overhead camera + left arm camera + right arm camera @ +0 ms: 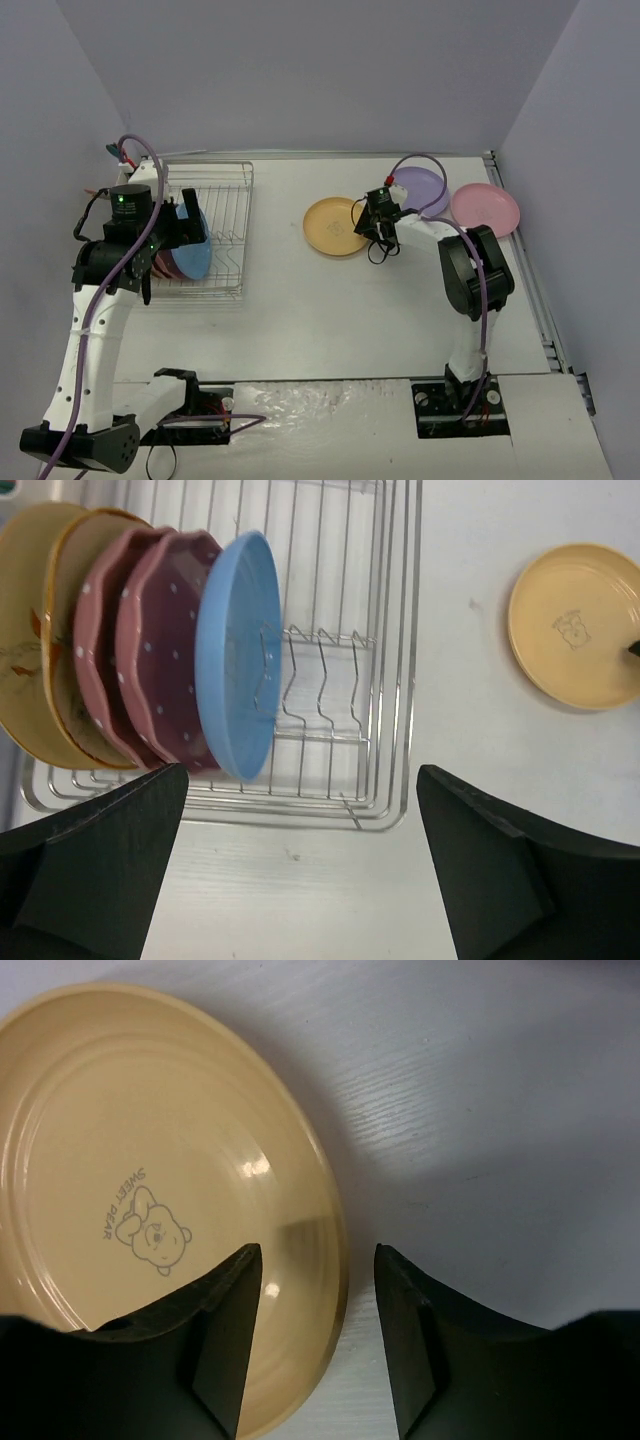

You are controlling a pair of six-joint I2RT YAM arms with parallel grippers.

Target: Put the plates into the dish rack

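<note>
Right gripper: jaws part-way in, astride the rim of the tan plate, one finger over its well and the other outside; a gap shows on each side, nothing clamped. That plate lies flat on the worktop, centre, toward the far edge. Lilac plate and light pink plate lie flat side by side near the far right corner. Left gripper: jaws spread wide, empty, above the dish rack at the left edge. Standing on edge in the rack are two tan floral plates, two dark pink speckled plates and a blue plate.
</note>
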